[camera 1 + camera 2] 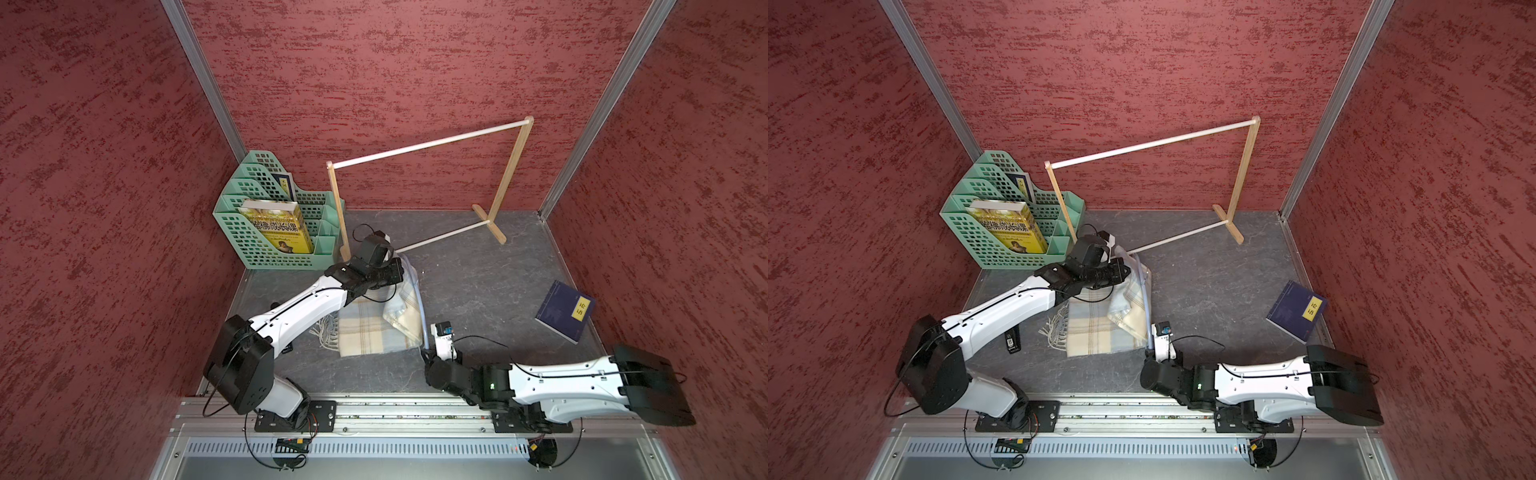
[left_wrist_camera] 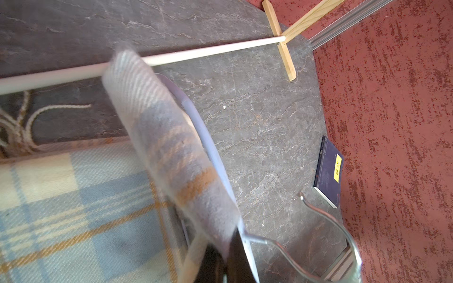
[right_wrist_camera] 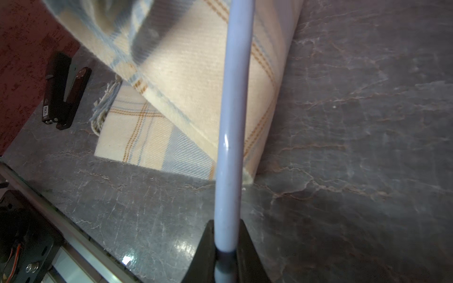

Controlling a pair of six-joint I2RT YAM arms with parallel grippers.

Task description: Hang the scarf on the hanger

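**Top views.** Your left claw [image 1: 397, 272] sits at the far end of the scarf [image 1: 370, 332]. The scarf lies folded on the counter [image 1: 478, 282] with one fold standing up. The hanger [image 1: 420, 307] runs along the scarf's right edge down to your right claw [image 1: 426, 353]. The wooden rack [image 1: 428, 143] stands behind, and the blue book [image 1: 565, 311] lies well apart.

**Left wrist.** The left claw [image 2: 228, 264] is pressed together on the raised fold of scarf [image 2: 171, 152]. The hanger [image 2: 210, 147] lies just beside that fold, with its metal hook [image 2: 331, 220] near. The view is blurred, so you cannot tell whether the left claw also touches the hanger.

**Right wrist.** The right claw [image 3: 226, 257] pinches the hanger [image 3: 232, 110] at its end. The scarf [image 3: 183, 73] slopes behind it, one corner on the counter [image 3: 355, 147]. A small black device [image 3: 63, 90] lies near the fringe.
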